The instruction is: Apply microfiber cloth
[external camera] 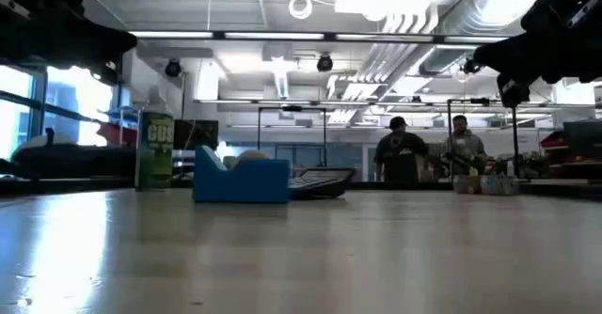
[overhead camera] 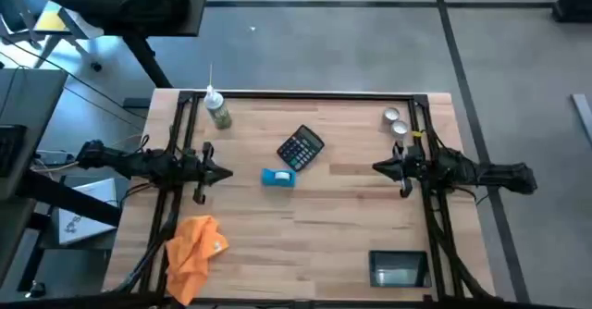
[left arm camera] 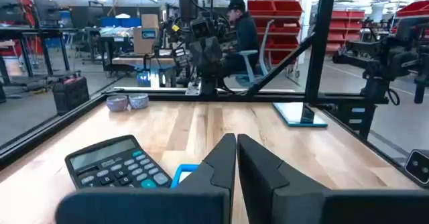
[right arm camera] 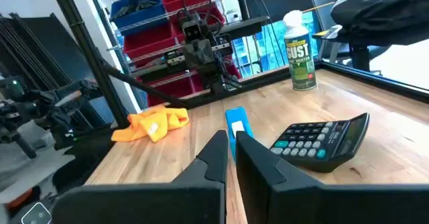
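small blue tape dispenser | microfiber cloth (overhead camera: 193,245) crumpled, soft, table's front-left | left pincer (overhead camera: 225,172), right pincer (overhead camera: 377,167) both narrow, empty

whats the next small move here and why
Probably swing the left pincer back toward the crumpled bright orange microfiber cloth and open it. The cloth lies untouched near the table's front left corner, on that arm's side; both pincers hover shut and empty, the right pincer farther away.

crumpled orange microfiber cloth (overhead camera: 194,247) at the table's near-left corner
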